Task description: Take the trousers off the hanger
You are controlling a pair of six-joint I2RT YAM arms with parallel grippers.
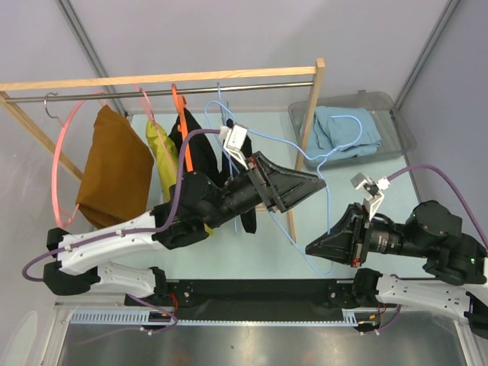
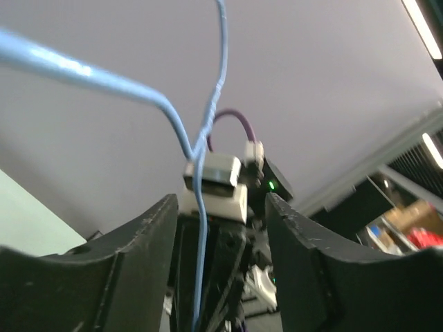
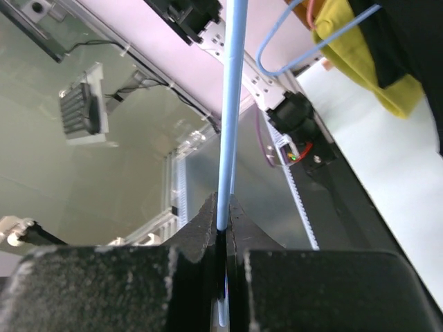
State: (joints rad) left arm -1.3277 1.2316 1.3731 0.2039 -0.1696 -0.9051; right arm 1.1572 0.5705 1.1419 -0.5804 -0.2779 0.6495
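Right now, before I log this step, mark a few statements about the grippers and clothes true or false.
1. The right gripper is shut on the blue hanger. True.
2. The left gripper is shut. False: its jaws stand open, with the hanger wire between them.
3. A blue garment lies in the bin. True.
4. The brown garment lies in the bin. False: it hangs from the rack.
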